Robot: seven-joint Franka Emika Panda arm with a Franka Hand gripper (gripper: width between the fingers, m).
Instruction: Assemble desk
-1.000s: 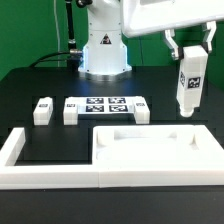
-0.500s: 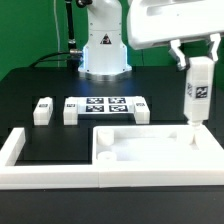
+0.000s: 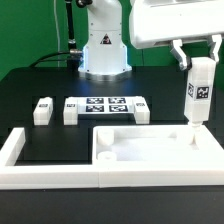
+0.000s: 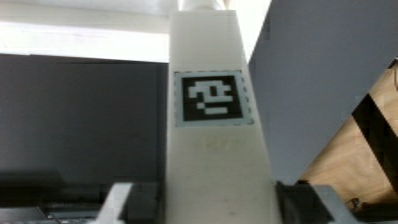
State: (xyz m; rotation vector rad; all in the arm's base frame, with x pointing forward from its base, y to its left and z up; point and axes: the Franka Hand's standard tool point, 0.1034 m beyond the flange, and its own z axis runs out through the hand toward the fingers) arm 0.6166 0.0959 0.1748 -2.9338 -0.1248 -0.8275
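Desk tabletop (image 3: 150,150) lies just under the claw (image 3: 200,62), with no leg fitted yet as far as I see — the claw grips the first leg (image 3: 198,95) upright over its corner; a spare leg (image 3: 42,110) sits well aside.

Black table (image 3: 35,85), matte. Marker board (image 3: 105,106) lies flat at mid-table, tags facing up (several, too small to read). Low white bars (image 3: 16,148) form an L along the exterior view's left and the near edge. Green backdrop (image 3: 25,30) behind.
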